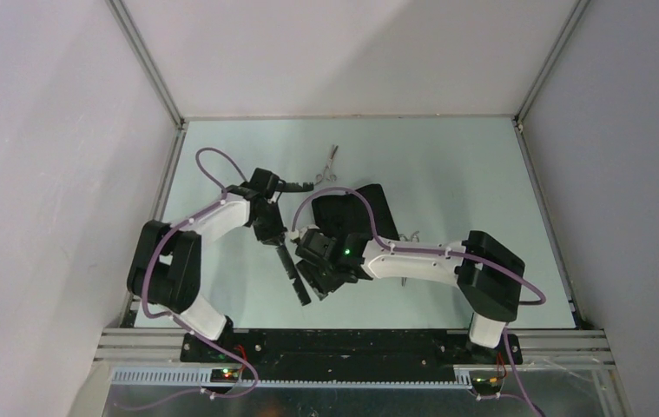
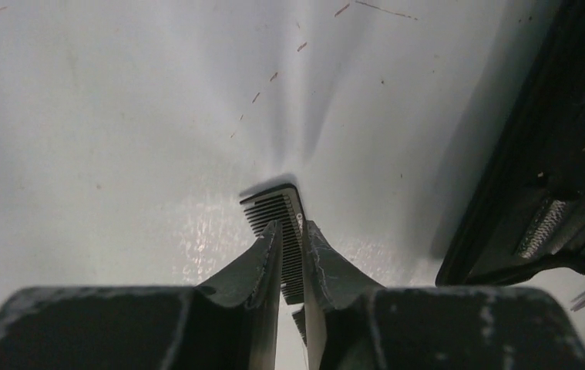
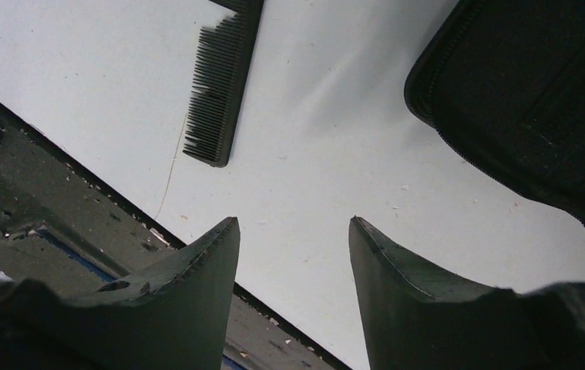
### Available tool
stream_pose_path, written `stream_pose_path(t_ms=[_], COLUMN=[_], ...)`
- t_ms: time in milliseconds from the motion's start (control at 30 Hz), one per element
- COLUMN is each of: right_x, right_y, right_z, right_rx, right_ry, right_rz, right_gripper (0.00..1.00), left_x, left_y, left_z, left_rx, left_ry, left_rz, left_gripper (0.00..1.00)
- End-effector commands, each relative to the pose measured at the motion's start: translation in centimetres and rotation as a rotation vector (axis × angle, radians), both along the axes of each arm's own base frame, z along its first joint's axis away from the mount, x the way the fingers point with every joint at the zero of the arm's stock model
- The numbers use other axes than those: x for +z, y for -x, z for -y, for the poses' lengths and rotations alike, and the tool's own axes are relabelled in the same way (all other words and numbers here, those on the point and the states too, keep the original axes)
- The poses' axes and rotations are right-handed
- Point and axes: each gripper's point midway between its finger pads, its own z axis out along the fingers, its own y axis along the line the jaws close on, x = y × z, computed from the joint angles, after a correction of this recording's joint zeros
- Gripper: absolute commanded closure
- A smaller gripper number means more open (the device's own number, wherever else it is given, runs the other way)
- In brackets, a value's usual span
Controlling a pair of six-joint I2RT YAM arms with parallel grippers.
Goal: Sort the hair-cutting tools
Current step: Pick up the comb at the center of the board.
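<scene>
My left gripper [image 1: 279, 241] [image 2: 293, 225] is nearly shut and empty above a slim black comb [image 2: 283, 208], whose toothed end pokes out past the fingertips, low over the table. In the top view a black comb [image 1: 294, 276] runs from those fingers toward the near edge. My right gripper [image 1: 321, 280] [image 3: 293, 223] is open and empty, just above the table near its front edge. A black comb [image 3: 220, 85] lies ahead and left of it. One pair of silver scissors [image 1: 332, 163] lies at the back. A second pair [image 1: 410, 236] shows partly behind my right arm.
The black fabric case [image 1: 343, 213] [image 2: 551, 154] [image 3: 536, 100] lies open mid-table between the arms, right of my left gripper and ahead-right of my right one. The table's front edge and metal frame [image 3: 58, 193] are close under my right gripper.
</scene>
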Motion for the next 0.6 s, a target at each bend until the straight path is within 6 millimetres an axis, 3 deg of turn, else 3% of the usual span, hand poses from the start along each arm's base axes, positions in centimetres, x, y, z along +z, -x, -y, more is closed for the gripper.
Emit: stream_pose_path(t_ms=[0,400,567], right_x=[0.7,0.8,0.7], right_y=[-0.7,-0.9,-0.6], right_z=[-1.9,-4.0,-5.2], right_rx=[0.009,0.037,0.045], right_ry=[-0.022,0.012,0.020], right_rz=[0.059,0.114,0.108], right_gripper=[0.41,0.40,0.35], left_x=[-0.1,-3.9,-5.2], left_y=[-1.5,0.3,1.7], left_z=[1.3,0.9,0.7], left_rx=[0.017,0.076,0.113], left_ry=[0.046,0.037,0.060], left_rz=[0.027,-0.059,-0.090], left_gripper=[0.80,0.87,0.89])
